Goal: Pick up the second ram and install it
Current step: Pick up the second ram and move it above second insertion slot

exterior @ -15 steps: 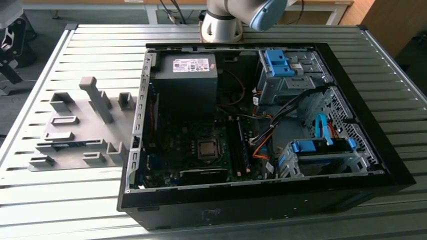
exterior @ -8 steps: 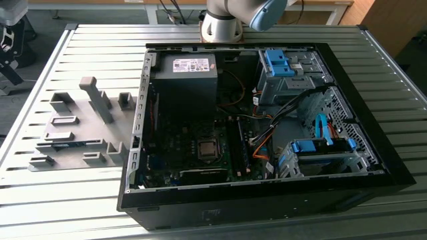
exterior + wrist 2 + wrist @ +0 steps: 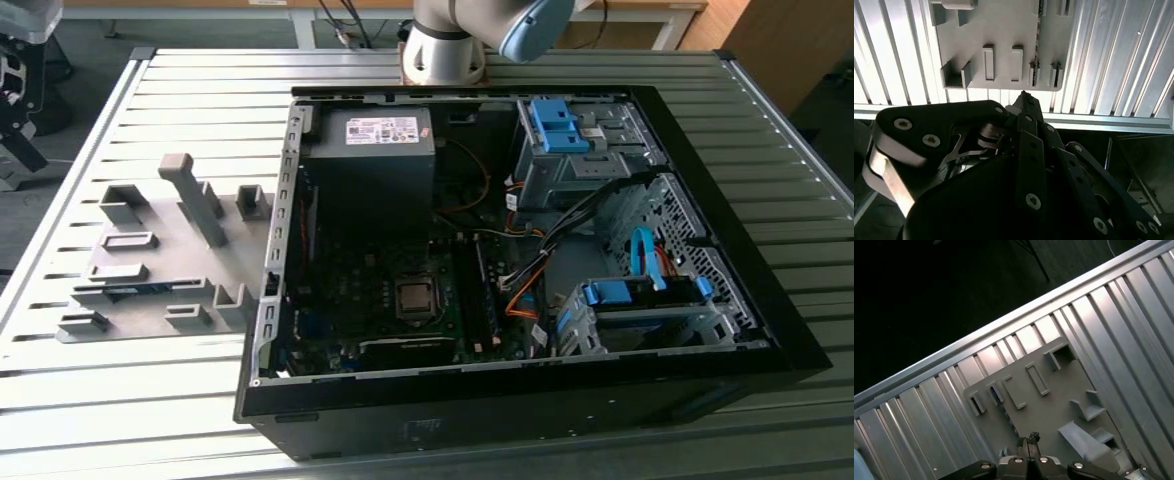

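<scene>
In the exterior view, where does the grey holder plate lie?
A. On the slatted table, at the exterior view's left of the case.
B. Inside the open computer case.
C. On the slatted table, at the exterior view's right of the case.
A: the grey holder plate lies on the slatted table, outside the open computer case and on the exterior view's left of it.

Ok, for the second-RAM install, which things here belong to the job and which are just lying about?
Job:
- thin blue-green memory stick, in the grey plastic holder plate
- gripper, above that plate
- open black computer case

Lying about:
- bright blue drive-bay latches
- black power supply box
- orange cables
- slatted metal table
</scene>
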`<state>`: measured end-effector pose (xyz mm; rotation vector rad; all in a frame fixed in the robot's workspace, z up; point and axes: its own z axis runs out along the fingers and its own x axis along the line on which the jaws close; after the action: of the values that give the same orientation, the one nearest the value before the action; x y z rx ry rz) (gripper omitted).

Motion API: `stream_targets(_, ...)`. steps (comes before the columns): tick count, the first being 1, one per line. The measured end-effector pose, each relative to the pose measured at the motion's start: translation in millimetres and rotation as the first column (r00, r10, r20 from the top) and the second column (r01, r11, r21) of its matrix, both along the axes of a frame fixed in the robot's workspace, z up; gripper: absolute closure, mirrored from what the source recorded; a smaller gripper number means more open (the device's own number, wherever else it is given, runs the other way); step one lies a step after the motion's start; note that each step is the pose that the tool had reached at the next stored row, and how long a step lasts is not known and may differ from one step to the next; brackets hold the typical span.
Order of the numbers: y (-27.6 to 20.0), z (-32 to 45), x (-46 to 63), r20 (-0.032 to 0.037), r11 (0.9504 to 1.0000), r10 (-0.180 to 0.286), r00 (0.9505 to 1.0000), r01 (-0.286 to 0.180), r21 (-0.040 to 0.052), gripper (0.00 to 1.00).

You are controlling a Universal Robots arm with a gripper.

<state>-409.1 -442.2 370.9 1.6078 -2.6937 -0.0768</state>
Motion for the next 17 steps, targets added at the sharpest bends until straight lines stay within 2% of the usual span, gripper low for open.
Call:
stream_targets(4,0.0,-0.9,0.0,0.0000,0.9974,0.072,0.9974,-0.072,0.0000,0.89)
stream_targets(8,0.0,-2.0,0.0,0.0000,0.9896,0.144,0.9896,-0.144,0.0000,0.89)
stream_targets(11,0.0,-2.9,0.0,0.0000,0.9805,0.197,0.9805,-0.197,0.0000,0.89)
stream_targets(13,0.0,-3.5,0.0,0.0000,0.9725,0.233,0.9725,-0.233,-0.0001,0.89)
stream_targets(17,0.0,-4.8,0.0,0.0000,0.9533,0.302,0.9533,-0.302,-0.0001,0.89)
